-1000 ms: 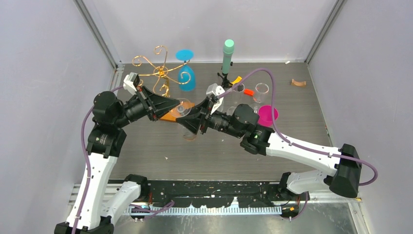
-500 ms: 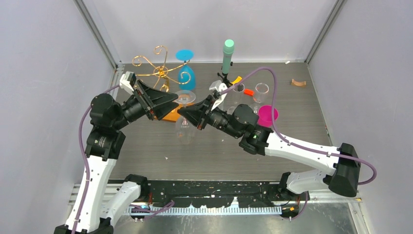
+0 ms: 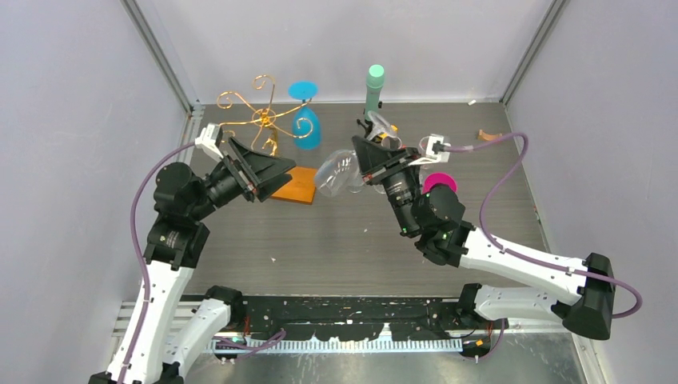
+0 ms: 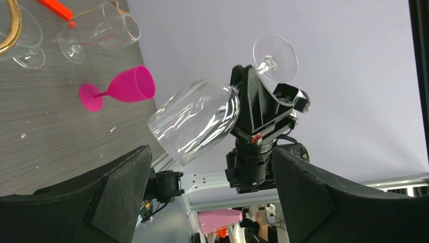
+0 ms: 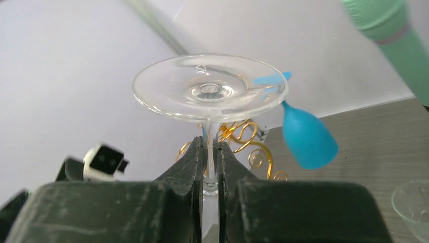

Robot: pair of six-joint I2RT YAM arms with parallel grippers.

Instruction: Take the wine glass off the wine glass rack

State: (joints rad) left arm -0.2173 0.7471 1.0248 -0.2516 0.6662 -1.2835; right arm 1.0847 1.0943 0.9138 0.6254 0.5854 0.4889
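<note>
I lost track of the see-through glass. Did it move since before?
Yes. The clear wine glass went right, away from the rack's wooden base toward the mint-green cylinder, pinched by its stem in the right gripper.

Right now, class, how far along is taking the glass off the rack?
Done: the clear glass is off the rack. In hand: the right gripper pinches its stem; the left gripper is open. Left: probably setting it down. A blue glass hangs on the rack.
</note>
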